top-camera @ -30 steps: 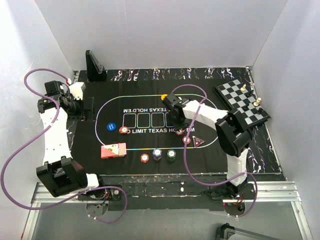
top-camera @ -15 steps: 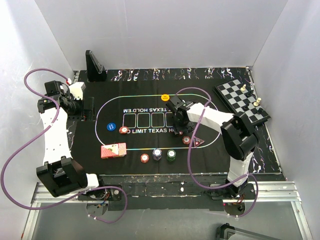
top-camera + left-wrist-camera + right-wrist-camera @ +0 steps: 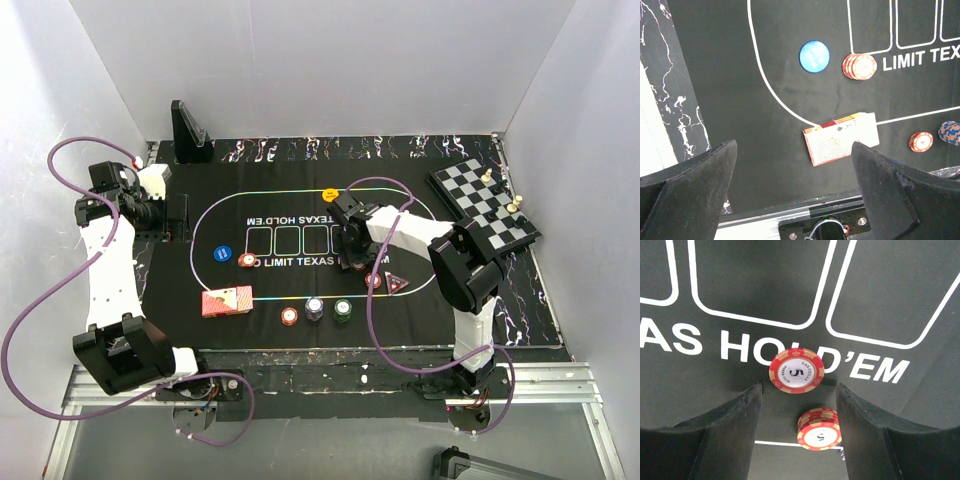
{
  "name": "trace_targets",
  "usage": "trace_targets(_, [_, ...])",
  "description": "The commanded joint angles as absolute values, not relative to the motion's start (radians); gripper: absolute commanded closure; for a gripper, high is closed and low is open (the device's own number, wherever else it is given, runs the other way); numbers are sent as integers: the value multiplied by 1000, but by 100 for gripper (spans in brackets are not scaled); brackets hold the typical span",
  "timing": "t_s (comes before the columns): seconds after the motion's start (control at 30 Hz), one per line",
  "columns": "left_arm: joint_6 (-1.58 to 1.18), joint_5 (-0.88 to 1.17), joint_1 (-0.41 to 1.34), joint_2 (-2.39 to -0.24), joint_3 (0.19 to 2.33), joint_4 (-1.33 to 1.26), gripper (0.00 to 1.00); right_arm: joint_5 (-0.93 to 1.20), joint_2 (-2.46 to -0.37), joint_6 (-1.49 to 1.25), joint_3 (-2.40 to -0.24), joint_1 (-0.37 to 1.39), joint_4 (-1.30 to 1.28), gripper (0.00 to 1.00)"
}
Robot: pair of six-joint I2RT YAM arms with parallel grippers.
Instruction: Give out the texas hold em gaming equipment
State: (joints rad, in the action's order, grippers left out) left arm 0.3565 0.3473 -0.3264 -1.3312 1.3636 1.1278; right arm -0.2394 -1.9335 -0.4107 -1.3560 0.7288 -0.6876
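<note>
My right gripper [image 3: 799, 390] is open low over the mat's "HOLD'EM" lettering. A single red chip [image 3: 796, 371] sits just past its fingertips, touching neither. A small stack of red chips [image 3: 819, 429] stands between the fingers, nearer the wrist. From above, the right gripper [image 3: 354, 252] hovers beside that red stack [image 3: 373, 280] and the dark triangular marker [image 3: 397, 282]. The yellow button [image 3: 329, 194] lies at the oval's far edge. The cards [image 3: 227, 301], a blue chip [image 3: 223, 252] and another red stack [image 3: 247, 261] lie to the left. My left gripper [image 3: 794, 147] is open and empty above the mat's left side.
A lone red chip [image 3: 289, 317], a blue-and-white stack [image 3: 315, 308] and a green stack [image 3: 343, 311] line the mat's near edge. The chessboard [image 3: 485, 200] with pieces sits at the back right. A black stand [image 3: 188, 128] is at the back left.
The right gripper has opened from almost shut, and the single red chip now lies free on the mat. It shifted slightly toward the near side. The left arm stayed still.
</note>
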Motion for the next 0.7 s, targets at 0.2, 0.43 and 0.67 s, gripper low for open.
trace_targets(0.2, [365,342,-333,-1295,1361,1115,0,-229,-1999,-390,-1407,718,-638,32])
trace_targets(0.43, [364,345,-333,-1293,1362,1115,0,-213,-2002,-397,-1365,706,-609,39])
trace_targets(0.67, [364,344,-331,-1290,1362,1117,0,-184,-2006,-408,-1318,684,-572,48])
